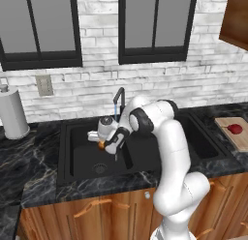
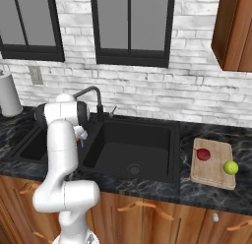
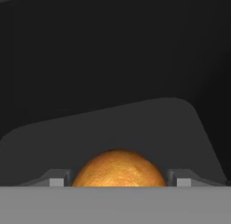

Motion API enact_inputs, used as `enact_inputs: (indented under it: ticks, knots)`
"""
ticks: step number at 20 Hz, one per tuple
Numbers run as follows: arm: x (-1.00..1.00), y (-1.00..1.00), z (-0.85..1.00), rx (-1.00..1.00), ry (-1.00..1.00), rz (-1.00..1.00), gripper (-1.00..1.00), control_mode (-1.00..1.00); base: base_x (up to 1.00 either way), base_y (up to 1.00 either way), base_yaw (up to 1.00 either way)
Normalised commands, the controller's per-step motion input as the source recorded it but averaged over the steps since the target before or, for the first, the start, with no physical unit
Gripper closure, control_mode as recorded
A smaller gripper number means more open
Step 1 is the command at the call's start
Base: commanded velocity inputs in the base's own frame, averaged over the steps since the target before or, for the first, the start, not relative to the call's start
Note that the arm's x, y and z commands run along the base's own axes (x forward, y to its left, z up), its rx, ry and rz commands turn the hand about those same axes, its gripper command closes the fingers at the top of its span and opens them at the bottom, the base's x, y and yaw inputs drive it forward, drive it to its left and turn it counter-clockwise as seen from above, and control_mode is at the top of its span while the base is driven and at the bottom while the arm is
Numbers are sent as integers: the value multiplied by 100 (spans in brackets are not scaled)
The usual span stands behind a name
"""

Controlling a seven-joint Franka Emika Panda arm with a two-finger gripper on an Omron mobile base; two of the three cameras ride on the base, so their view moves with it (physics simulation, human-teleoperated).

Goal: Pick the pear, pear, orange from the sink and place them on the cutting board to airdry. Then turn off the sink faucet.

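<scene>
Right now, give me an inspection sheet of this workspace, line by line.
Surface: black marble counter over wooden cabinets.
Job's things: orange between the end effector's fingers, above the left basin of the black sink; red pear and yellow-green pear on the cutting board; faucet behind the sink, blue stream at its spout in the left base view.
Clutter: paper towel roll at the left.
End effector: fingertips flank the orange closely; looks gripped.
Cables: nothing seen.
Surroundings: white brick wall, two dark windows, wall outlet, upper cabinet at the right.
</scene>
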Motion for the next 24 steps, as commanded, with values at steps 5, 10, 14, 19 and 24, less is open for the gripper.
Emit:
enact_inputs:
  ticks: [5,10,14,19,24]
  knots:
    - [-36,0,36,0,-8,0,100,-100,0,0,0]
    - [-28,0,37,0,-5,0,100,-100,0,0,0]
    - [-26,0,34,0,-3,0,100,-100,0,0,0]
    - [-31,0,43,0,-3,0,100,-100,0,0,0]
    - [-45,0,47,0,-4,0,100,-100,0,0,0]
